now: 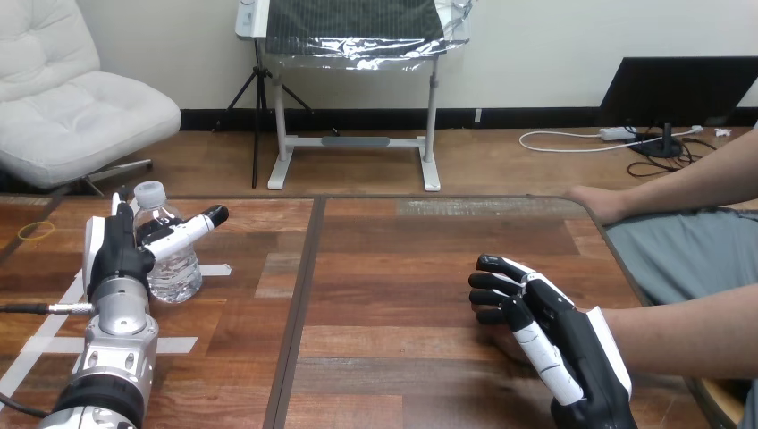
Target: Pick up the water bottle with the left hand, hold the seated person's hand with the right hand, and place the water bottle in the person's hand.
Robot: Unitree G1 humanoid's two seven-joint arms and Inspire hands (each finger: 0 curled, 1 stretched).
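While the water bottle (168, 257) is standing upright at left, cap pointing up, the left hand (111, 254) is touching its left side, thumb lying straight across its near face. The right hand (547, 329) is covering the person's hand (510, 348); grip unclear.

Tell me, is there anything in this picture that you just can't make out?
1. Person's near hand: head view, covered by the right hand; whether it is held can't be told.
2. Bottle: head view, one side is hidden by the left hand; whether it is gripped can't be told.
3. Forearm: head view, cut off by the right edge.
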